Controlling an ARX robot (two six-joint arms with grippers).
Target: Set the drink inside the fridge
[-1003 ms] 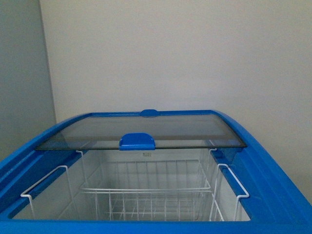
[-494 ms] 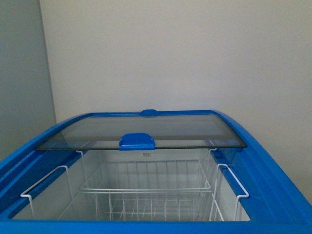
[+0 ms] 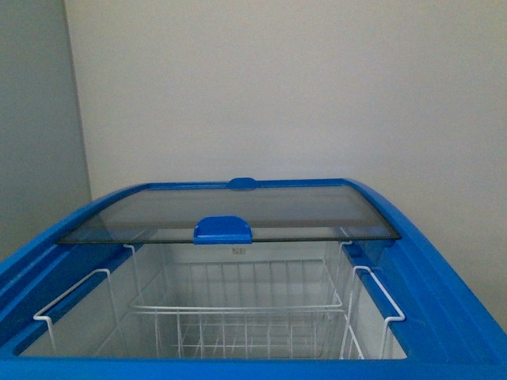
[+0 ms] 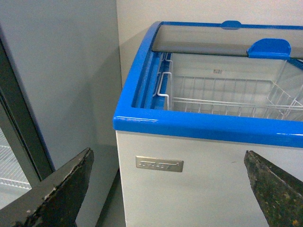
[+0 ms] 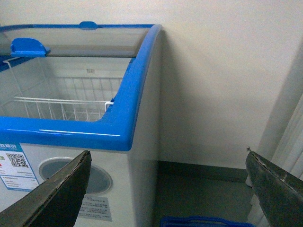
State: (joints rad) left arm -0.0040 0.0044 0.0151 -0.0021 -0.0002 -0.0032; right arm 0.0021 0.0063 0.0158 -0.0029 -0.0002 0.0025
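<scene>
Front view: you face one fridge (image 3: pixel 444 309), blue-rimmed. Its glass lid (image 3: pixel 238 207) is slid to the far half, so the near half stands open. Two blue handles show: one (image 3: pixel 223 229) on the lid's near edge, one (image 3: pixel 242 183) at the far rim. Two white wire baskets hang inside. Neither arm shows.

Left wrist view: your left gripper (image 4: pixel 168 189) is spread wide and empty, below the rim, facing the fridge's white front wall. A grey cabinet (image 4: pixel 28 118) stands beside it.

Right wrist view: your right gripper (image 5: pixel 168 189) is spread wide and empty, at the fridge's other front corner. One blue crate (image 5: pixel 208 221) sits on the floor.

The drink shows in no view.
</scene>
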